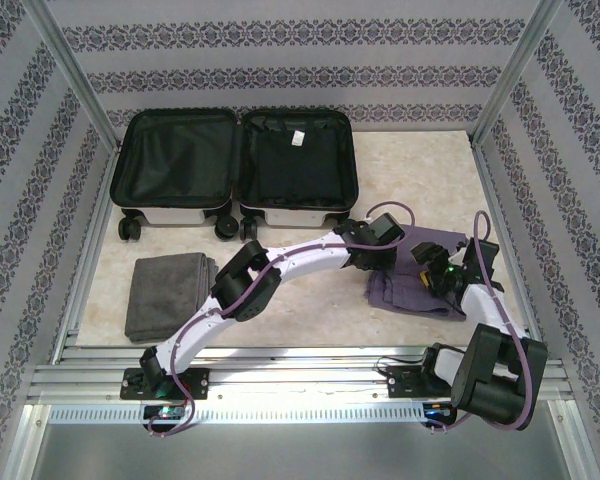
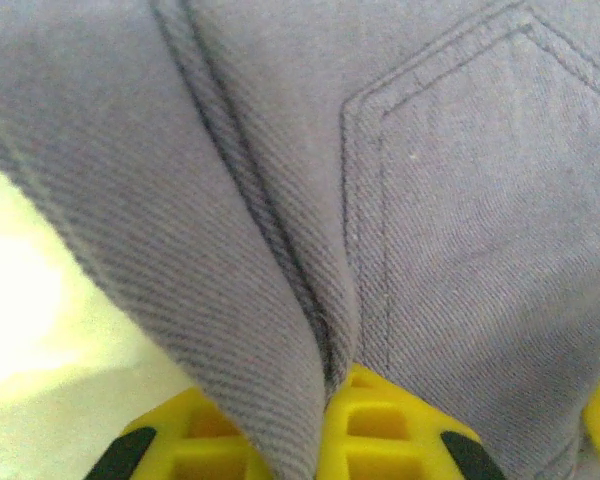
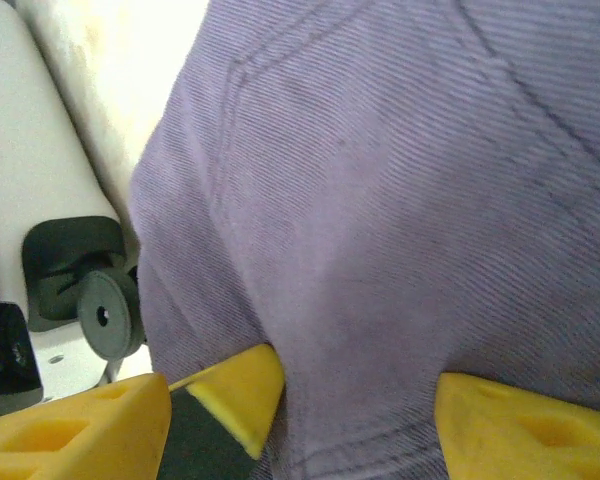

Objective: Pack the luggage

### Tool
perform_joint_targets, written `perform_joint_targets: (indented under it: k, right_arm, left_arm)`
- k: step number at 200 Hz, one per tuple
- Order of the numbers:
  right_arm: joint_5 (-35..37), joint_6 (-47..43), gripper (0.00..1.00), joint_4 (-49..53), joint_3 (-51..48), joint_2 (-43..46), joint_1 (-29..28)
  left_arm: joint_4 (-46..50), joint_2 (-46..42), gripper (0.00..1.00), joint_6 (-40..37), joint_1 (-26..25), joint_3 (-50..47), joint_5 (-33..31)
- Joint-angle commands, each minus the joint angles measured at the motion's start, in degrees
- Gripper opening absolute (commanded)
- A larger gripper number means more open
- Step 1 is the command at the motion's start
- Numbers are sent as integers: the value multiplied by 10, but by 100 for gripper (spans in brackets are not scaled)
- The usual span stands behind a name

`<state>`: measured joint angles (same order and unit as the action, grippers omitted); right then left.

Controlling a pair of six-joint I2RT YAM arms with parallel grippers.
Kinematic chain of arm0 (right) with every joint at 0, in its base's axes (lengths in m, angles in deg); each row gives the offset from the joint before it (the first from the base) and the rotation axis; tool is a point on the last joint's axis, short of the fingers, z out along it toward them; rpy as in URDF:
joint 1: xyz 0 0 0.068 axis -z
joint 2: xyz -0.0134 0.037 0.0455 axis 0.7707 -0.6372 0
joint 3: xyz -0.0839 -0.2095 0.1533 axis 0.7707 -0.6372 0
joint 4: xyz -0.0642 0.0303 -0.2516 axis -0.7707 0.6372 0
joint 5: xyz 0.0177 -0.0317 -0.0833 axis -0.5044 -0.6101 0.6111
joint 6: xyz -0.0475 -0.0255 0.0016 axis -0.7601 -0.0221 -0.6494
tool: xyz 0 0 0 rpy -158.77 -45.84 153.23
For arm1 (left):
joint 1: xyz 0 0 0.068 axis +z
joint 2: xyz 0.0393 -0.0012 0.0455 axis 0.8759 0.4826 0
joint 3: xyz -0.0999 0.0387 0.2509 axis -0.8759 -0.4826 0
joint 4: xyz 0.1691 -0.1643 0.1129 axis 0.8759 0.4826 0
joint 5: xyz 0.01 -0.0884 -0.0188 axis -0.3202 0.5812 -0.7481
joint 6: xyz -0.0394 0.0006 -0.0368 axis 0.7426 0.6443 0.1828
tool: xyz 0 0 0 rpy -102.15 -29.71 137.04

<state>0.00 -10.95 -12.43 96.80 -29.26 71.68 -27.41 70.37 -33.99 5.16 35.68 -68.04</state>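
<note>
The left jaws are pressed together on a raised fold of a mauve twill garment [image 2: 460, 250]. The fold is pinched between the yellow pads [image 2: 380, 430], whose lower parts are cut off by the bottom edge of the wrist view. A stitched pocket outline is seen on the cloth just beyond the pinch. How much cloth lies between the pads cannot be made out.

The right jaws are spread wide over the same garment, with a yellow fingertip [image 3: 242, 385] on one side and a second one on the other, and cloth filling the gap between them. Whether the tips press into the cloth or only rest against it cannot be told. A white arm link [image 3: 50, 200] with a black fitting is seen at the left of that wrist view, near the garment's edge.

From above, the left jaws are hidden under their own wrist, a bit of yellow from the right jaws shows beside theirs, and much of the garment is covered by the two arms. It lies on the right side of the worktop [image 1: 420, 190].

A folded grey cloth [image 1: 165, 292] lies flat on the left side, well apart from the garment. The white hard-shell suitcase [image 1: 175, 214] is set at the far edge of the worktop, opened flat with both black-lined halves facing up and its caster wheels towards the arms. A small white label is seen in the right half.
</note>
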Motion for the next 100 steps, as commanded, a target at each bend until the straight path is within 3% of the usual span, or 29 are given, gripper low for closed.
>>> perform_joint_targets:
  k: [1, 44, 100]
  right_arm:
    - [-4, -21, 70, 18, 33, 21, 2]
    - [31, -63, 70, 66, 63, 50, 5]
    - [93, -100, 71, 119, 73, 72, 12]
  left_arm:
    - [70, 14, 0, -52, -5, 46, 4]
    - [161, 5, 0, -130, 13, 124, 3]
    - [197, -33, 0, -186, 41, 144, 21]
